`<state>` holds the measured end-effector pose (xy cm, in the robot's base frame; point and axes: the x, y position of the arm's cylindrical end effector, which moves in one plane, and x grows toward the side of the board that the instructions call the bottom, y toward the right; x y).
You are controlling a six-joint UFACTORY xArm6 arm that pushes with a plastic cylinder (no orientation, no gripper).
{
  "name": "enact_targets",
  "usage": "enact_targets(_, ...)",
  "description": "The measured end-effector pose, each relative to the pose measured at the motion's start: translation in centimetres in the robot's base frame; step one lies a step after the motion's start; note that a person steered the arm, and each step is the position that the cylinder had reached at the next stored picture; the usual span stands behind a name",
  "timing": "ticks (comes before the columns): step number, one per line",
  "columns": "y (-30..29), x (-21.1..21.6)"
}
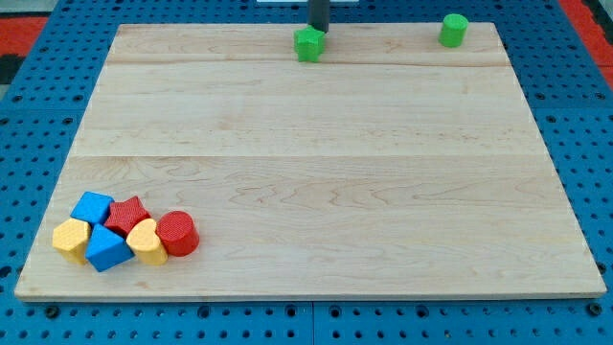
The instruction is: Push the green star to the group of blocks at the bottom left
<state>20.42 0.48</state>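
The green star (308, 44) lies at the view's top edge of the wooden board, a little left of centre. My tip (318, 32) is at the star's upper right side, touching or nearly touching it. At the view's bottom left sits a tight group of blocks: a blue cube (93, 207), a red star (126, 215), a red cylinder (177, 234), a yellow heart (147, 241), a blue block (107, 248) and a yellow hexagon (71, 239). The star is far from this group.
A green cylinder (454, 30) stands at the view's top right near the board's edge. The wooden board (316, 172) rests on a blue perforated surface (29, 115). A red area (24, 29) shows at the view's top left.
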Motion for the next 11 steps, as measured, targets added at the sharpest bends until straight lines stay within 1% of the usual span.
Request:
enact_targets(2, -0.1, 4.1)
enact_targets(7, -5.1, 16.0)
enact_targets(8, -6.6, 16.1)
enact_targets(10, -13.2, 16.1)
enact_targets(11, -15.6, 17.4)
